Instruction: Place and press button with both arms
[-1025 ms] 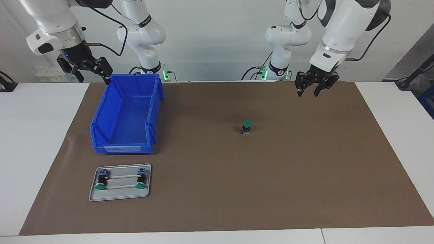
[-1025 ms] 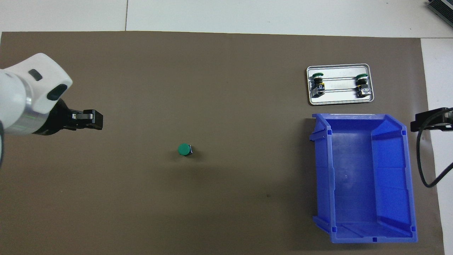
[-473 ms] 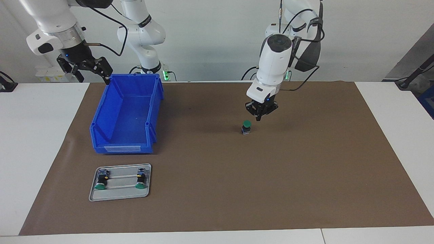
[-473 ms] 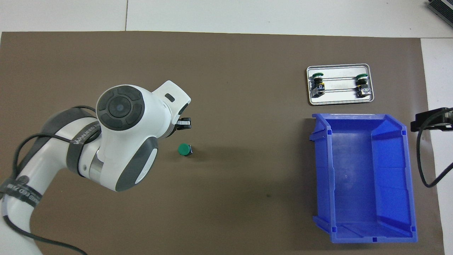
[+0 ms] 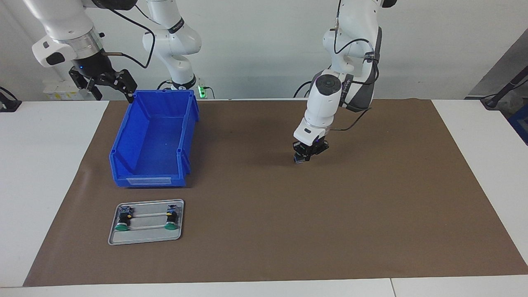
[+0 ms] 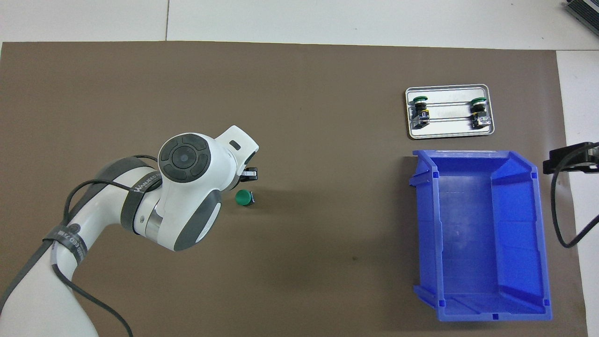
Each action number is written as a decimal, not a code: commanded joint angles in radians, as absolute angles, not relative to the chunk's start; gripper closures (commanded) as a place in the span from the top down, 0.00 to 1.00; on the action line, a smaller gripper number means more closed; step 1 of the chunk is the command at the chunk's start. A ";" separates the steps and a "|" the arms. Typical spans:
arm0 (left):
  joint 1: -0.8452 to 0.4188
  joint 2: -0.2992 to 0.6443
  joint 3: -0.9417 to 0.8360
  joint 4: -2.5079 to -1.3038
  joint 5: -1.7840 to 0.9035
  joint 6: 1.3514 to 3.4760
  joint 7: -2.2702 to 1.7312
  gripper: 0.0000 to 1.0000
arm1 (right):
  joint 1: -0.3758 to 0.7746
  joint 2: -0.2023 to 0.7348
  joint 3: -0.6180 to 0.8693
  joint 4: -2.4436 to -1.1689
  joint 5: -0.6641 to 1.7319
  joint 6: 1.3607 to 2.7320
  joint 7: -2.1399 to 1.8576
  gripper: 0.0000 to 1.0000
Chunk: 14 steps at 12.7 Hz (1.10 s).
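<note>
With the left arm bent forward over the middle of the brown table mat (image 5: 371, 214), the left gripper (image 5: 305, 158) is down at the small push-button with the round green cap and stubby black body (image 6: 243, 197). Fingertips are pinched together with nothing between them; they are still a little above the button's cap, which the gripper hides from the facing camera. From overhead the green cap shows clear, just beside the gripper's black tip. Button stands upright on the mat, about mid-table, well apart from the blue plastic bin (image 5: 154, 136).

Right arm waits: the right gripper (image 5: 110, 85) hangs in the air just off the bin's rim at the end farthest from the robots, at the right arm's end of the table. Fingers spread wide, holding nothing.

Bin is open-topped. Farther from the robots than the bin sits a flat silver metal tray (image 5: 144, 237) with two more green-capped buttons (image 5: 123, 218) lying on their sides.
</note>
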<state>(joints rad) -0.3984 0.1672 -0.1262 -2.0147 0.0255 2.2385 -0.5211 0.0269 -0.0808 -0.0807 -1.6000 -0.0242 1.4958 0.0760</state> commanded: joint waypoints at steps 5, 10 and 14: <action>-0.417 0.156 -0.117 -1.930 -0.002 2.053 -0.540 0.00 | 0.015 -0.095 -0.078 -1.611 0.002 1.488 0.086 1.00; -0.446 0.134 -0.120 -2.006 -0.005 2.092 -0.543 0.00 | 0.015 -0.095 -0.080 -1.611 0.002 1.488 0.086 1.00; -0.465 0.110 -0.120 -2.078 -0.015 2.161 -0.551 0.00 | 0.015 -0.095 -0.080 -1.611 0.002 1.488 0.086 1.00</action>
